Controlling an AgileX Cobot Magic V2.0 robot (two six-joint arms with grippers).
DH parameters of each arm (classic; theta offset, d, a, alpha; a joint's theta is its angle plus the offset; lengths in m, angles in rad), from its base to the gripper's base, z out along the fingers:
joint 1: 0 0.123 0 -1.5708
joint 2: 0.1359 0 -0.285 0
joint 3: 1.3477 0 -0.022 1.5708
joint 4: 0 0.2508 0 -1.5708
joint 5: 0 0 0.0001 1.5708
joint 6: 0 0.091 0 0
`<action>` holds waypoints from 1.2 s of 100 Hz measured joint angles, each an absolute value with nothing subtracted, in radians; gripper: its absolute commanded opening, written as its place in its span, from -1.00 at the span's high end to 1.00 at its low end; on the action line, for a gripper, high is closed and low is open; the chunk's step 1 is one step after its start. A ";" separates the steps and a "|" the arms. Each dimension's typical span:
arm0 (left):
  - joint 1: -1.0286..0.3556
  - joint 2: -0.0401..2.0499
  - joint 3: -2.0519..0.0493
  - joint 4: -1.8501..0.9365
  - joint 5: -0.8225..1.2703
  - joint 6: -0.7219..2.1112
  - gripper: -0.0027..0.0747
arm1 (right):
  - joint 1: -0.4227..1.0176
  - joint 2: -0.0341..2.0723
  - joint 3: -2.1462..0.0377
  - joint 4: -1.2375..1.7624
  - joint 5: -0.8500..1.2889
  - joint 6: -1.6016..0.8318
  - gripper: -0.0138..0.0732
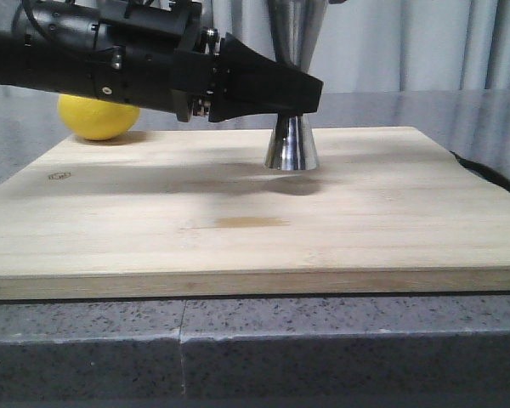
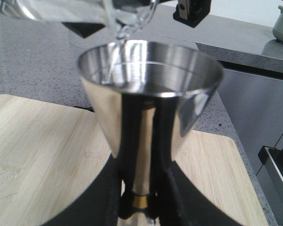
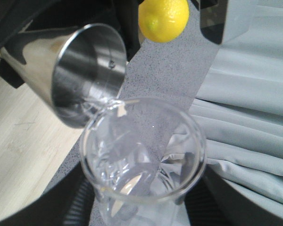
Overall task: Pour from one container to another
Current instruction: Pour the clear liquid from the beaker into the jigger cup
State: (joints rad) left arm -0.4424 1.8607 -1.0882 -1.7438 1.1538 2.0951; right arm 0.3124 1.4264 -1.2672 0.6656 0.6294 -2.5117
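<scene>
Beaker [image 3: 144, 162] tipped over jigger [image 2: 148, 99], pour under way.
Left gripper [image 2: 140, 202] jaws clamp the jigger's gold-banded waist, holding it upright just above the board [image 1: 238, 212], long axis vertical, mouth up. Right-arm jaws appear to hold the beaker, grip mostly hidden; its spout points down at the jigger's near rim, axis tilted. Judgement: keep spout inside rim, tilt slowly, jigger steady. Lemon [image 1: 98, 117] behind on worktop.

My left arm [image 1: 93, 59] is matte black and boxy, cables looping over its top, silver screws near the wrist, tapering into a wedge-shaped black tool [image 1: 310, 95].
</scene>
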 measured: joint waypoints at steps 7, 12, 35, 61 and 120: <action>-0.442 1.861 -1.088 -1.744 1.154 2.095 0.98 | 0.312 1.426 -1.267 0.664 0.629 -2.513 0.21; -0.442 1.861 -1.088 -1.744 1.154 2.095 0.98 | 0.312 1.426 -1.267 0.664 0.629 -2.513 0.21; -0.442 1.861 -1.088 -1.745 1.154 2.095 0.98 | 0.330 1.426 -1.267 0.657 0.622 -2.522 0.21; -0.442 1.861 -1.088 -1.745 1.154 2.095 0.98 | 0.348 1.426 -1.267 0.652 0.593 -2.522 0.21; -0.442 1.861 -1.088 -1.746 1.154 2.095 0.98 | 0.348 1.426 -1.267 0.617 0.589 -2.529 0.21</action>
State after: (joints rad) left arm -0.4424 1.8607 -1.0882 -1.7461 1.1538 2.0951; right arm 0.3480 1.4264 -1.2672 0.6174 0.5890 -2.5289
